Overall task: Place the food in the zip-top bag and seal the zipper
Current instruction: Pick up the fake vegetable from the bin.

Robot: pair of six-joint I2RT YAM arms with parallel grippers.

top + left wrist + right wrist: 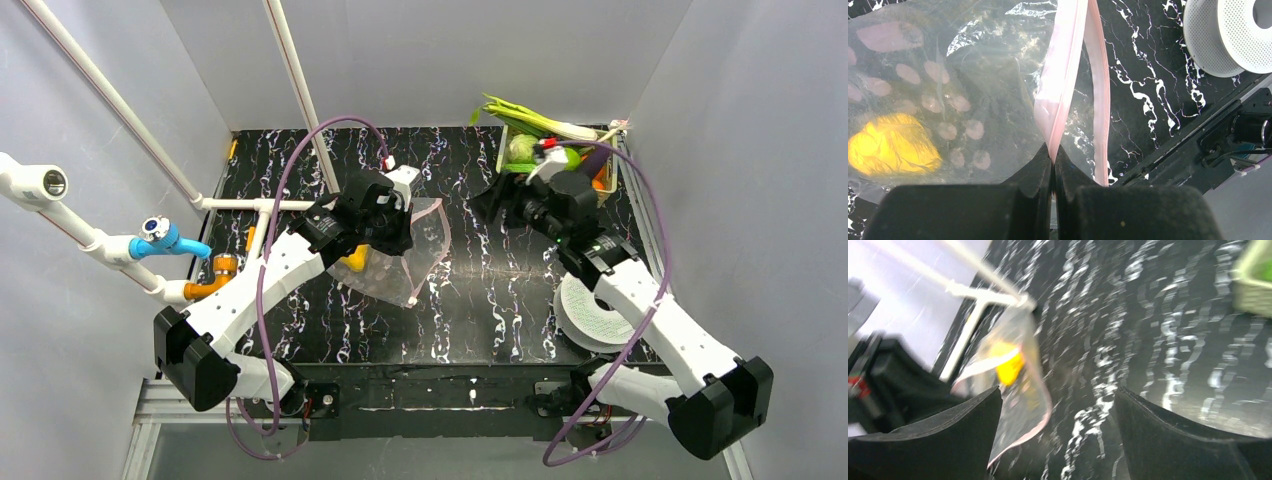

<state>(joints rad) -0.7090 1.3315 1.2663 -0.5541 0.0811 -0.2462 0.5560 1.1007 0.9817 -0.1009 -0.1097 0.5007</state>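
Observation:
The clear zip-top bag (425, 248) lies left of centre on the black marbled table, with one yellow food piece (355, 262) inside. My left gripper (400, 232) is shut on the bag's pink zipper (1068, 60); the wrist view shows the jaws (1053, 150) pinching one strip, the other lip (1101, 85) hanging free to the right, and the yellow piece (890, 145) through the plastic. My right gripper (493, 205) is open and empty above the table between the bag and the basket. Its blurred wrist view (1058, 405) shows the bag (1020, 390) and the yellow piece (1009, 365) ahead on the left.
A pale green mesh basket (612, 150) at the back right holds green (522, 150), orange and purple food, with the leek (530, 118) across it. White spools (590, 310) lie by the right arm. White pipes run along the left wall.

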